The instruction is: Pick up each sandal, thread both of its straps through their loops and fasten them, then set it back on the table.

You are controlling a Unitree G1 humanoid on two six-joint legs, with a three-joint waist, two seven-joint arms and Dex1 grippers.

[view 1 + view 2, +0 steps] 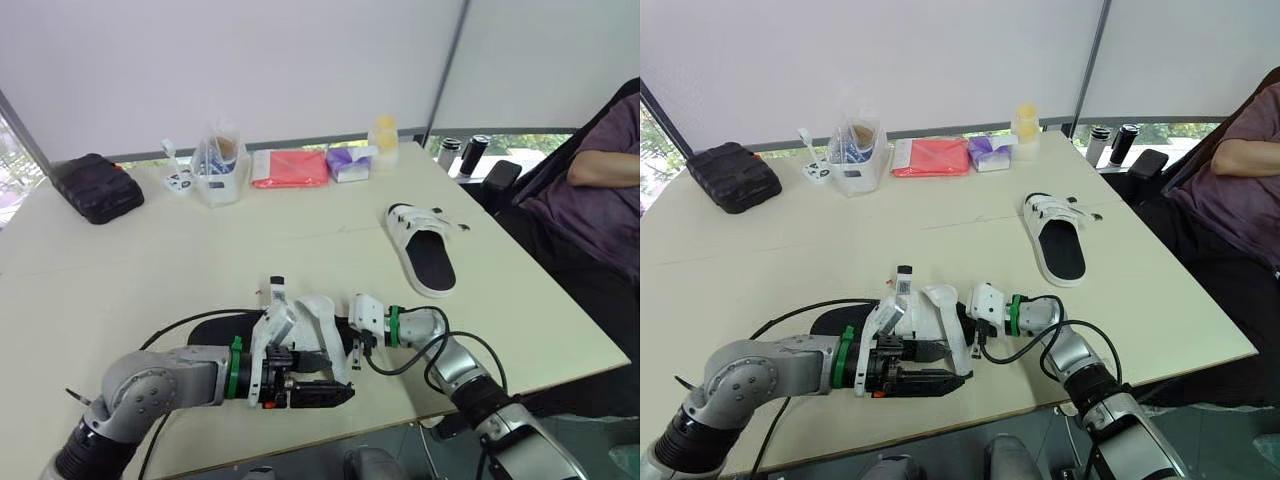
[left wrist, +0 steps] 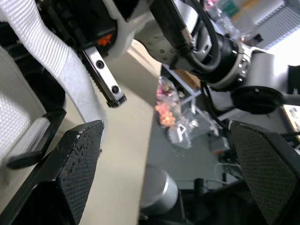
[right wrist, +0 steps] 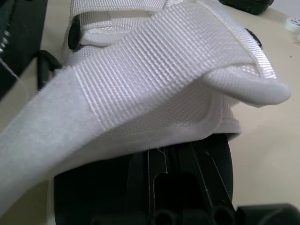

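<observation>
Sandal [image 1: 300, 318] — strap [image 3: 154, 61] raised loose, threading in hand. The left gripper [image 2: 168, 140] gapes empty; right gripper [image 1: 356, 346] — hold cannot be told. Next, presumably: strap tip steered into its loop.

The near sandal [image 1: 320, 315] lies by the table [image 1: 150, 270] front, the far sandal [image 1: 425, 250] behind and rightward.

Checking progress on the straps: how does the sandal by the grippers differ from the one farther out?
The near sandal lies between the left gripper and right gripper at the front edge of the table; the far sandal lies alone, out to the right. The near sandal's white strap stands up loose; the far sandal's straps lie low across it. Both have white straps and black footbeds.
</observation>
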